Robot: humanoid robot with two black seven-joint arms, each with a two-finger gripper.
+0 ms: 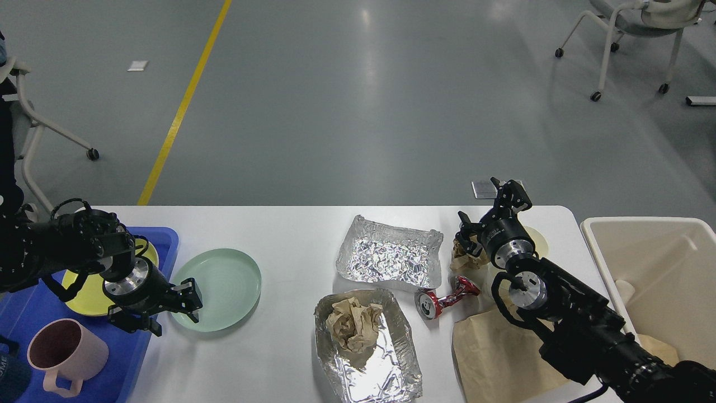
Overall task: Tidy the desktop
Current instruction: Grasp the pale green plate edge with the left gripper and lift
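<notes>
Below left gripper (174, 309) jaws apart, desktop (279, 235)

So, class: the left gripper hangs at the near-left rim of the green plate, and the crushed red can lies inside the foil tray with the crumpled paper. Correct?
Not quite. In the head view the crushed red can lies on the desktop, right of the foil tray holding the crumpled paper. The left gripper does hang at the green plate's near-left rim.

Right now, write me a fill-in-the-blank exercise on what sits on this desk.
1. The round yellow plate lies in the blue plastic ____.
2. The crumpled brown paper ball sits inside a ____ container.
3. The crushed red can lies on the white ____.
4. The left gripper hangs at the edge of the pale ____ plate.

Missing: tray; foil; desktop; green
</notes>
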